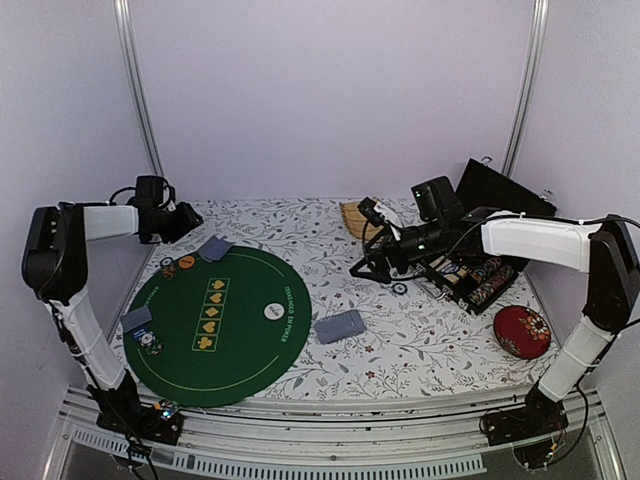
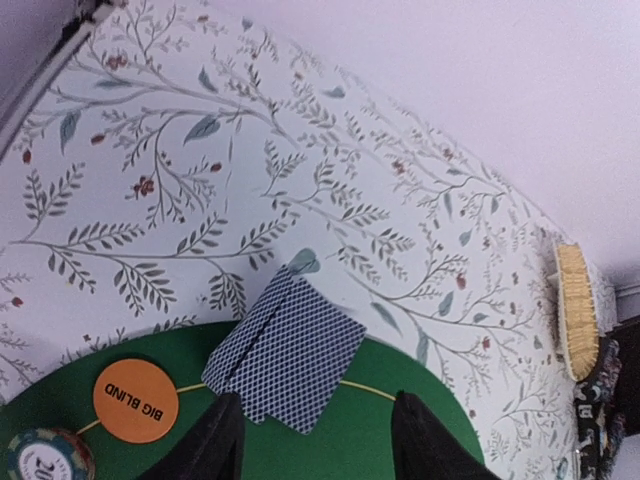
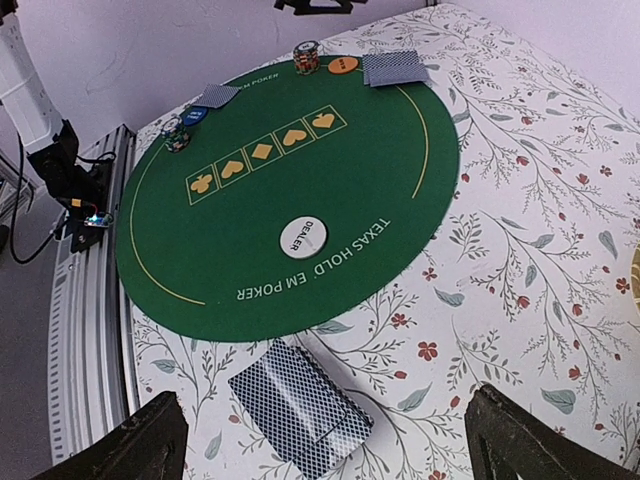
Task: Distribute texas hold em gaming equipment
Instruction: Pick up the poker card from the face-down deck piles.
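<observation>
Far left, at 9 o'clock on the round green mat (image 1: 240, 385): a small left card pile (image 1: 136, 319), face down, with a blue token (image 3: 195, 116) just beside it and a short chip stack (image 1: 150, 343) next to that.

Above these, the left arm (image 1: 105, 222), reaching toward the mat's 12 o'clock edge. Spread jaws there, gripping nothing. Dark fingers (image 2: 215, 440) on either side of the near corner of a card pair (image 2: 290, 362), apart from it as far as the wrist view shows. Card pair face down and overlapping, partly on the mat's rim and partly on the floral counter (image 1: 300, 235).

At 11 o'clock on the mat, an orange BIG BLIND token (image 2: 135, 400). Just beside it, toward 10 o'clock, a second chip stack (image 2: 45, 455).

Down the mat's middle, a row of yellow suit boxes (image 1: 212, 312). At 3 o'clock of these, still on the green, a white DEALER button (image 1: 273, 311).

Off the mat at 3 o'clock, flat on the counter near the rim, a loose card pile (image 1: 340, 326), face down.

At 1 o'clock of that pile, the right arm (image 1: 530, 240), with wide-spread jaws and nothing between them. Its fingers (image 3: 130, 445) at the wrist view's lower corners, the pile low between them.

At 12 o'clock of those jaws, a tan woven tray (image 1: 352, 218). At 3 o'clock, an open black case (image 1: 478, 280) of chips. At 5 o'clock of the case, a red cushion (image 1: 522, 330).
</observation>
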### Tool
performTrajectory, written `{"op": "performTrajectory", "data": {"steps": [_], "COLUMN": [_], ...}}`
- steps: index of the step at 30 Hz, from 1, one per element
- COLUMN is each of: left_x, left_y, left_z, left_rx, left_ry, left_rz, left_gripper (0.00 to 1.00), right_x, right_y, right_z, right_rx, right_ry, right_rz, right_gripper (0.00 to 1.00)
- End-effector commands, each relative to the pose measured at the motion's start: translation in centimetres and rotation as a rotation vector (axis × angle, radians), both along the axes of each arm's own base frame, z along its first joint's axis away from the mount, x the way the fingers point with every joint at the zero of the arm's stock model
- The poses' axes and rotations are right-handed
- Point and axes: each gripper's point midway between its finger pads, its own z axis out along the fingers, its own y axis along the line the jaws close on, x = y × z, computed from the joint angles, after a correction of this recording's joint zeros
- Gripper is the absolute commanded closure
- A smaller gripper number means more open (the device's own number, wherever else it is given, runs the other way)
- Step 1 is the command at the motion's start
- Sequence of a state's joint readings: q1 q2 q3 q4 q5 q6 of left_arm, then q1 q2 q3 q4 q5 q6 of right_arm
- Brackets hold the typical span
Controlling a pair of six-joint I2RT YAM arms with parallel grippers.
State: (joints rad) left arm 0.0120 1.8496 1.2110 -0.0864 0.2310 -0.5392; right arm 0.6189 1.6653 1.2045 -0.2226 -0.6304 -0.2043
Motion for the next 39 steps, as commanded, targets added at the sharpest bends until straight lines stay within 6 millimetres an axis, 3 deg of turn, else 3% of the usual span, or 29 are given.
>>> {"op": "performTrajectory", "data": {"steps": [1, 3, 5, 9, 11, 14, 20, 25, 30, 31, 39], "left_x": [-1.3, -2.9, -5.6, -12.5, -15.8, -19.6, -23.5, -25.0, -25.7, -25.7, -25.9], "left_y": [-3.3, -7.7, -13.7, -23.0, -25.9, -28.7, -30.9, -32.1, -33.3, -33.3, -33.2], "left_z": [5.2, 6.3, 6.8, 4.7, 2.8, 0.5, -2.7, -4.4, -5.7, -6.1, -8.1], "left_rx": [0.062, 0.068, 0.056, -0.017, -0.059, -0.114, -0.195, -0.241, -0.268, -0.273, -0.267], "left_ry": [-0.105, -0.127, -0.121, -0.047, 0.021, 0.109, 0.212, 0.257, 0.284, 0.295, 0.337], "left_rz": [-0.057, -0.165, -0.321, -0.585, -0.680, -0.760, -0.827, -0.854, -0.893, -0.890, -0.878], "left_gripper": [0.46, 0.41, 0.32, 0.14, 0.08, 0.08, 0.18, 0.31, 0.35, 0.36, 0.41], "right_x": [0.3, 0.3, -0.3, -3.4, -4.4, -4.9, -3.9, -3.9, -4.4, -4.0, -4.4], "right_y": [-0.9, -1.3, -1.5, -0.8, -0.4, -0.1, 0.2, 1.0, 1.0, 1.5, 1.3], "right_z": [1.2, 0.7, -0.3, -4.0, -5.5, -8.2, -12.6, -13.7, -15.2, -14.8, -17.8], "right_rx": [-0.018, -0.042, -0.080, -0.187, -0.207, -0.264, -0.392, -0.393, -0.396, -0.391, -0.433], "right_ry": [-0.073, -0.106, -0.150, -0.283, -0.341, -0.406, -0.452, -0.426, -0.375, -0.385, -0.280], "right_rz": [-0.033, -0.036, -0.013, 0.164, 0.244, 0.339, 0.489, 0.560, 0.588, 0.598, 0.648], "right_gripper": [0.01, 0.01, 0.01, 0.01, 0.01, 0.01, 0.01, 0.01, 0.01, 0.01, 0.01]}}
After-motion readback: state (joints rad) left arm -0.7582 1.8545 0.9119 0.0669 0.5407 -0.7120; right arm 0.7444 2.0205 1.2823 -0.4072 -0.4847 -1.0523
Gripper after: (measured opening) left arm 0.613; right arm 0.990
